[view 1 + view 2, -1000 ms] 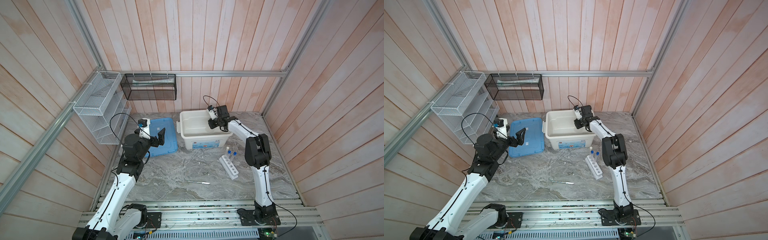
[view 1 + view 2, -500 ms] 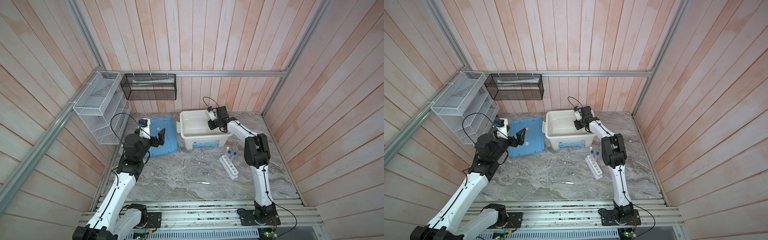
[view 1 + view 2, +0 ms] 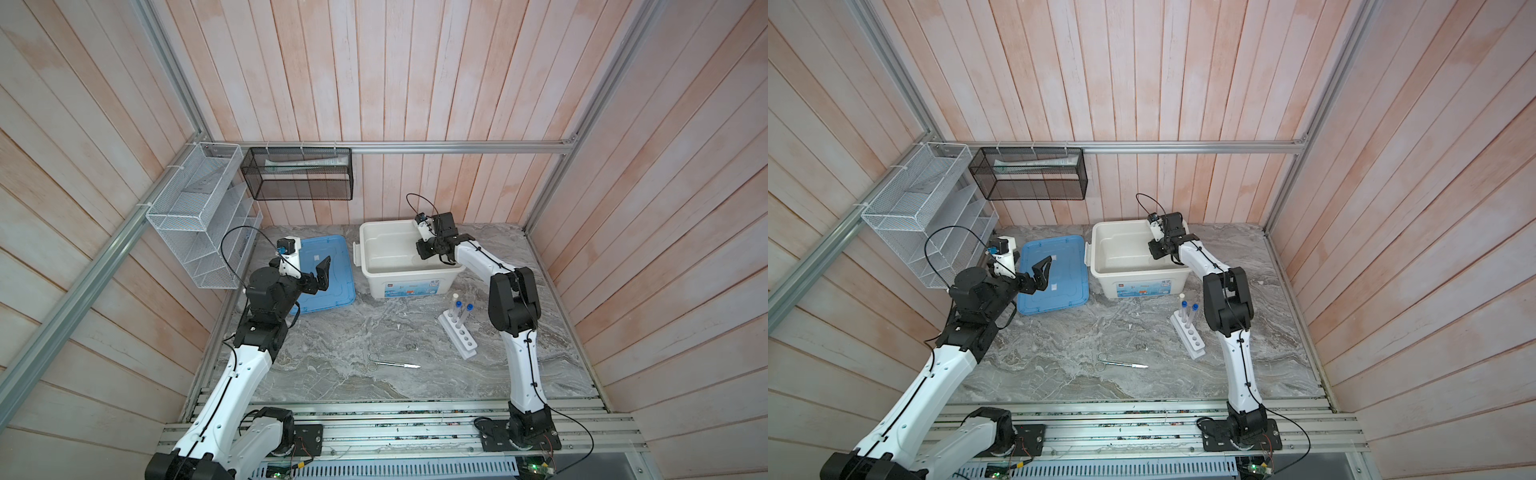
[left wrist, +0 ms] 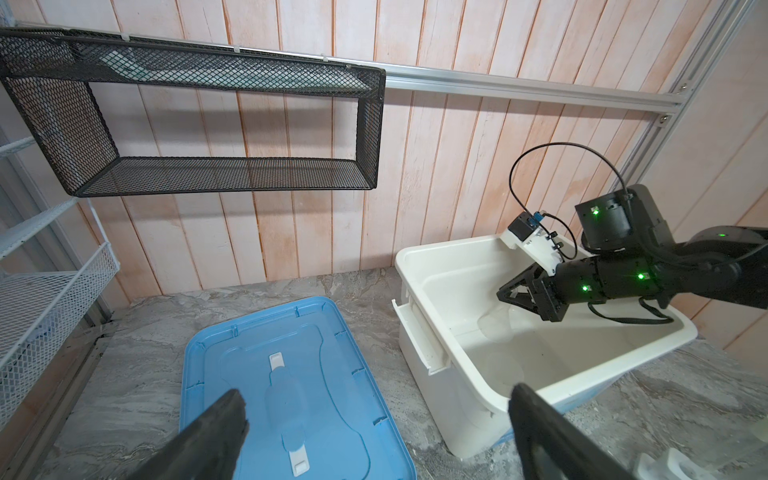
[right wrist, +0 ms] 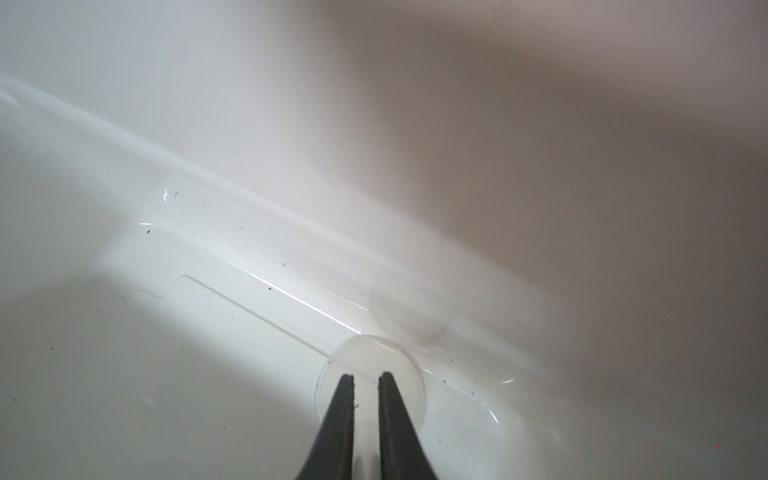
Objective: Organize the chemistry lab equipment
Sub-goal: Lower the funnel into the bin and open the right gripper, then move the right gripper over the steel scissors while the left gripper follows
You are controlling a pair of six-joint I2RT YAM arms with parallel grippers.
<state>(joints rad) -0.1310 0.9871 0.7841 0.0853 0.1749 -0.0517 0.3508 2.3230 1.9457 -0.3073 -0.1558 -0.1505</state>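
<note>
Clear dish point(image 5: 370, 353), partly hidden behind the right claw point(image 5: 366, 375); contact indeterminate. Left claw point(image 4: 376, 390) fingers run off the wrist view's edge.

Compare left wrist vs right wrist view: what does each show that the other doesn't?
Left wrist only: the black mesh rack, the blue lid, the open left tool, and the right tool seen from outside, reaching into the white bin.
Right wrist only: a close view of the clear round dish at the right tool's tips. The jaws are a narrow gap apart, and whether they grip it is unclear.
Both: the bin's white interior. In the left wrist view the dish is at best a faint outline.
</note>
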